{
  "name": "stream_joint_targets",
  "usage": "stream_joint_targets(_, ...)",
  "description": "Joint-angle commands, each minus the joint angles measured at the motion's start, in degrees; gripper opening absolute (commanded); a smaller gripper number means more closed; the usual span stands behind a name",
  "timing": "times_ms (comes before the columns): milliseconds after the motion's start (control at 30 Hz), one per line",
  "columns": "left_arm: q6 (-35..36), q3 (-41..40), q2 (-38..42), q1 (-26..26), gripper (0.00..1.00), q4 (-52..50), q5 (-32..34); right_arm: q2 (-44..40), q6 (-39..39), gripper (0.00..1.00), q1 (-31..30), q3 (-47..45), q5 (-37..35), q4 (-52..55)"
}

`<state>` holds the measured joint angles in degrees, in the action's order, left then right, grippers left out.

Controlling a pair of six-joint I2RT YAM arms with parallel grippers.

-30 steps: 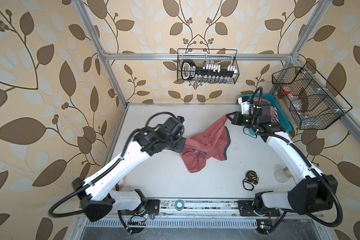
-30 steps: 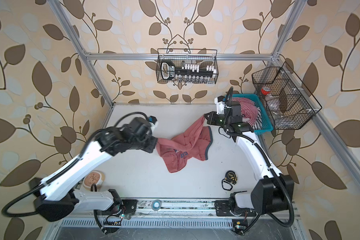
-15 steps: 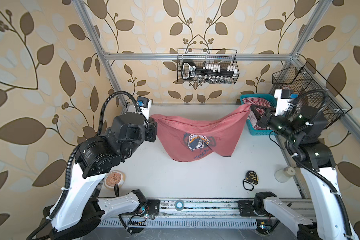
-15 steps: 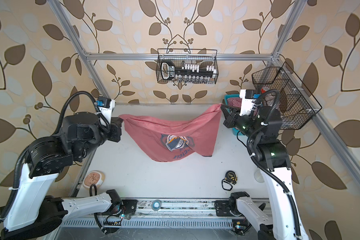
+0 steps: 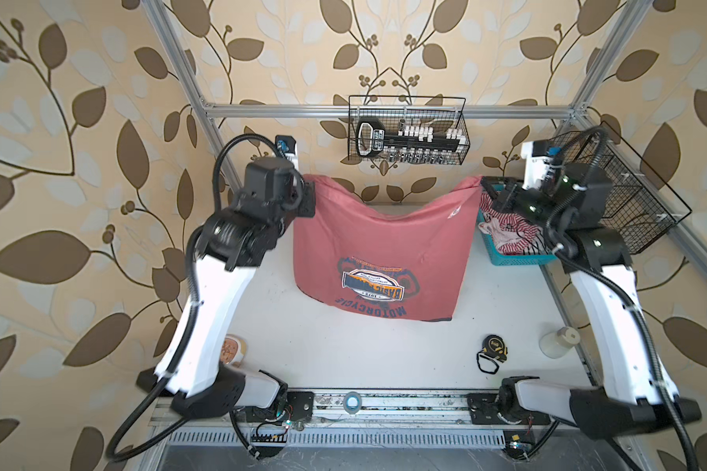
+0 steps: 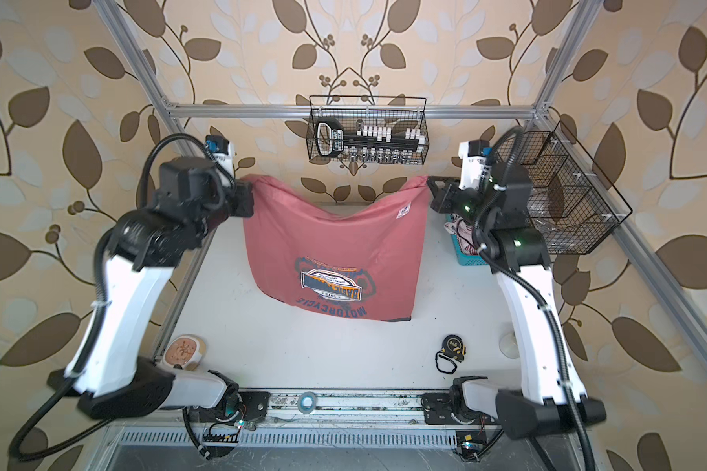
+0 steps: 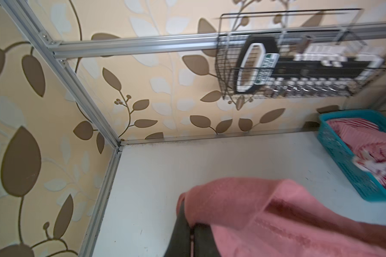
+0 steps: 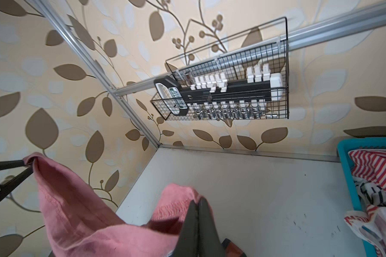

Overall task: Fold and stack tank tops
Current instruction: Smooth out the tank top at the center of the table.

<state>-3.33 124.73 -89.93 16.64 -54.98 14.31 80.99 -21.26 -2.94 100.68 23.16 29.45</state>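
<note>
Both jaws clamped on red tank top (image 5: 384, 240) hem corners; width spans left-right, neck hangs down, graphic inverted.

Two white-shelled arms (image 5: 217, 310) with black joints (image 5: 237, 240), looping black cables (image 5: 245, 137), slim black fingers (image 8: 190, 229)

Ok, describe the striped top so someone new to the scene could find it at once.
At the table's far right corner sits a teal basket. The striped top lies crumpled inside it. Its red-and-white stripes set it apart from the solid red top held up over the table.
</note>
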Motion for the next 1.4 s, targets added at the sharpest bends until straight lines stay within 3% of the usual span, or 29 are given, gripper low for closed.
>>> stream_joint_targets(0,0.05,19.74,-14.59,-6.55,0.0,-2.18,-12.22,7.89,-0.05,0.0,1.12,12.51,3.08,0.89)
stream_joint_targets(67,0.3,42.52,-25.29,-8.5,0.0,-6.32,-15.47,13.91,-1.02,0.0,1.67,22.87,5.25,1.88)
stream_joint_targets(100,-1.22,46.65,-28.16,-10.02,0.0,-4.48,-18.03,17.14,-2.07,0.0,2.03,28.57,6.29,2.46)
stream_joint_targets(133,-4.1,43.63,-27.21,-12.21,0.0,0.49,-21.77,19.8,-3.2,0.0,2.43,34.34,7.74,2.22)
stream_joint_targets(200,-11.07,28.04,-19.7,-15.91,0.0,15.21,-28.2,22.9,-5.2,0.0,2.85,41.98,9.49,0.57)
stream_joint_targets(267,-14.81,14.72,-11.86,-17.55,0.0,28.64,-29.85,22.53,-6.84,0.0,3.1,43.25,11.53,-4.26)
stream_joint_targets(367,-15.01,11.48,-6.82,-17.59,0.0,33.97,-30.24,16.45,-7.62,0.0,3.2,34.79,13.68,-14.12)
stream_joint_targets(467,-15.13,10.23,-4.02,-17.61,0.0,36.63,-32.56,6.65,-6.47,0.0,3.25,19.63,14.15,-24.46)
stream_joint_targets(600,-15.78,-2.44,3.12,-17.61,0.0,42.52,-36.0,-5.26,-3.82,0.0,3.23,-0.01,13.41,-32.09)
stream_joint_targets(767,-17.12,-17.51,11.27,-17.5,0.0,46.6,-36.54,-13.44,-0.89,0.0,3.14,-12.47,13.95,-28.11)
stream_joint_targets(800,-17.4,-25.92,15.43,-17.48,0.0,46.91,-38.78,-15.75,-0.57,0.0,2.9,-16.93,14.18,-27.7)
stream_joint_targets(833,-18.59,-41.95,22.72,-16.57,0.0,47.67,-41.71,-20.92,1.61,0.0,0.87,-25.97,13.51,-25.03)
stream_joint_targets(967,-16.12,-61.38,30.33,-10.39,0.0,43.39,-39.52,-28.02,7.62,0.0,-7.56,-39.31,6.45,-15.93)
stream_joint_targets(1167,-18.52,-74.78,38.15,1.91,0.0,30.75,-34.71,-33.11,6.59,0.0,-17.73,-50.75,-3.46,-6.03)
stream_joint_targets(1267,-19.94,-76.75,42.63,7.33,0.0,25.17,-31.02,-35.03,5.54,0.0,-18.79,-52.47,-5.8,-3.0)
stream_joint_targets(1367,-21.64,-77.71,45.58,9.4,0.0,20.99,-31.6,-35.63,5.59,0.0,-18.94,-52.26,-7.31,1.0)
